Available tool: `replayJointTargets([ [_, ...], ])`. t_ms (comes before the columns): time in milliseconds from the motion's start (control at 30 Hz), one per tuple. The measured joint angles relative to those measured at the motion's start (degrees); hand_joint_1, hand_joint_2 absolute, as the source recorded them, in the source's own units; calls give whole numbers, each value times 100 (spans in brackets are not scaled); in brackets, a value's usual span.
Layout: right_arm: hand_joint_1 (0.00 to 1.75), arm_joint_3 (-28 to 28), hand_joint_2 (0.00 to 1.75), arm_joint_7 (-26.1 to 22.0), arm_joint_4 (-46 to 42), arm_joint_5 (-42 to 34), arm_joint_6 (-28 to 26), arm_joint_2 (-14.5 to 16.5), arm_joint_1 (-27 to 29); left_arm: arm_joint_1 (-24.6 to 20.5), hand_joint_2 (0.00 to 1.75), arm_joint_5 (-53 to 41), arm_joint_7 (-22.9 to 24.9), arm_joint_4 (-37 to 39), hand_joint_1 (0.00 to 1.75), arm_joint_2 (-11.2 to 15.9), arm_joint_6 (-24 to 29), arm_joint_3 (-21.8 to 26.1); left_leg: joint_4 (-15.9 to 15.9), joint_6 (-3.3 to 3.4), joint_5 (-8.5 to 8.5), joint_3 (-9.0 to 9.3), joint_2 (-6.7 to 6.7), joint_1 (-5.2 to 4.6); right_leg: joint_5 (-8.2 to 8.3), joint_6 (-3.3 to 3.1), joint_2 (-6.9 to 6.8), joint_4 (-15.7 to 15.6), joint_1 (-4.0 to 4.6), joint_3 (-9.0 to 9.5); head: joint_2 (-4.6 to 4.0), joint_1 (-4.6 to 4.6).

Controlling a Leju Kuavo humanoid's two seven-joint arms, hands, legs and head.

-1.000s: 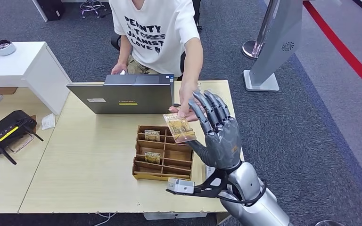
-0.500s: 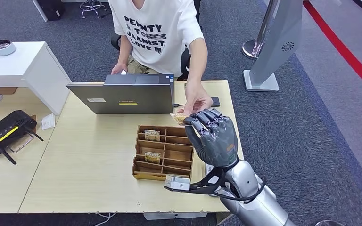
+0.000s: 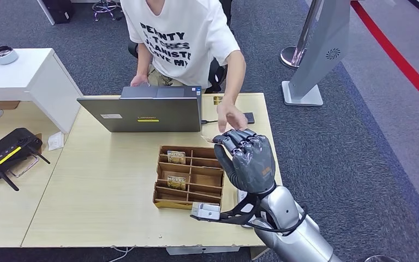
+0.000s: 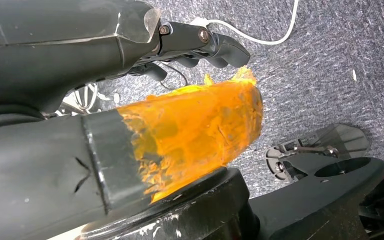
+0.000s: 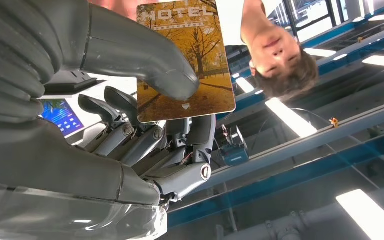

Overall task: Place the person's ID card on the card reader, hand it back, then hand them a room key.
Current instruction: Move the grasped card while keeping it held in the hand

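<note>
My right hand (image 3: 248,161) is raised over the right side of the table (image 3: 103,191), fingers curled. In the right wrist view this hand (image 5: 105,115) pinches a room key card (image 5: 200,55), printed HOTEL over an autumn tree, between the thumb (image 5: 130,55) and the fingers behind it. The person's hand (image 3: 230,116) hovers just beyond my fingertips, palm down. A wooden compartment tray (image 3: 188,191) in front of my hand holds more key cards (image 3: 176,157). My left hand (image 4: 200,40) hangs over the carpet, holding nothing.
A grey laptop (image 3: 142,113) stands at the table's far side, with the seated person (image 3: 180,38) behind it. A small dark device (image 3: 249,117) lies by the person's hand. A black controller (image 3: 8,153) sits on the left desk. A grey stand (image 3: 316,54) is at the far right.
My right hand went from fingers spread and raised to fingers curled and slightly lower, taking the card from the person. The person's hand let go of the card, then drew back a little toward the far edge.
</note>
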Motion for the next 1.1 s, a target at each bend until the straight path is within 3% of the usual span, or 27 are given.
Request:
replayJointTargets([
  [333,175,27,175,-11,-3,-271,25,0,13,1,0,3,-7,0,0,0,5,0,0,0,0,1,0,0,0,0,0,0,0,0,0,0],
  [567,175,-91,175,-280,-302,-1929,288,0,227,24,0,94,-76,0,0,0,67,11,0,0,0,0,-1,0,0,0,-1,0,0,-1,0,0],
  [800,175,-787,175,-688,-886,-3629,783,2,955,112,0,226,-190,0,0,0,174,141,0,2,-3,-3,-2,-1,-2,2,-2,-2,-1,-2,0,0],
  [1100,175,-1641,175,-747,-1240,-4371,1073,17,1715,149,0,340,-210,0,0,-2,228,327,0,4,-4,-1,0,-1,-2,2,0,-2,-1,-1,0,-1],
])
